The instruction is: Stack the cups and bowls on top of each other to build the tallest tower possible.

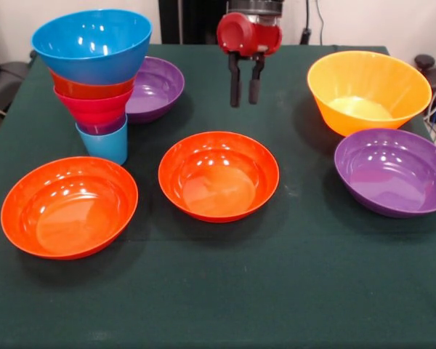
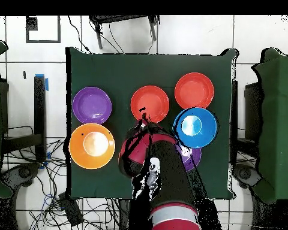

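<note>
The tower (image 1: 94, 80) stood near the bench's (image 1: 218, 291) side edge, blue bowl (image 1: 92, 43) uppermost; five wide bowls remained unstacked — the gripper (image 1: 244, 93) hung empty, fingers (image 1: 235, 83) slightly apart, above the middle orange-red bowl (image 1: 218, 176).

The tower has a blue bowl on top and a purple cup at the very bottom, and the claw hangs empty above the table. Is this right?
Not quite. The front view shows the lowest piece of the tower is a light blue cup, not purple. The blue bowl is on top, and the claw hangs empty above the table.

green table (image 1: 218, 305), 5 bowls (image 1: 219, 175), tower (image 1: 94, 73)
</note>
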Robot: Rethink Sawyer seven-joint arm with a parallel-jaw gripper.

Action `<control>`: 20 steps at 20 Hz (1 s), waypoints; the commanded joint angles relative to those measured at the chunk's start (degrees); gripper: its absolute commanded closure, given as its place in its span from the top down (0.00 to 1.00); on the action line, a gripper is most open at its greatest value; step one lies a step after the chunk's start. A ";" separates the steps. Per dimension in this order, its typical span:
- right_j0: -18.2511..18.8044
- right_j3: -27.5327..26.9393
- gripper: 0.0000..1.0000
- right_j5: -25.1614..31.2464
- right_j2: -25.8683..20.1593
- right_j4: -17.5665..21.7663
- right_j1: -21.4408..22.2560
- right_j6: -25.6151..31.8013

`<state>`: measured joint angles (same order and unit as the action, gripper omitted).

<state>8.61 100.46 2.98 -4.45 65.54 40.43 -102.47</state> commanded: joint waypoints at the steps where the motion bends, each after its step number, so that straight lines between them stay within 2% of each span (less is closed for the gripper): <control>1: -7.55 -6.32 1.00 -5.77 8.96 -2.83 -8.41 -11.83; 3: -11.01 -7.46 1.00 -7.84 12.78 -5.40 -10.50 -12.94; 5: -12.57 -8.28 1.00 -9.55 15.03 -7.92 -12.37 -12.57; 11: -13.04 -7.86 1.00 -9.80 15.78 -11.31 -12.57 -9.59; 13: -13.48 -7.51 1.00 -11.58 17.29 -12.38 -13.32 -9.03; 20: -13.39 -9.17 1.00 -14.18 17.90 -14.67 -16.40 -6.88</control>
<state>-4.51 96.35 -8.10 14.28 54.09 28.26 -103.46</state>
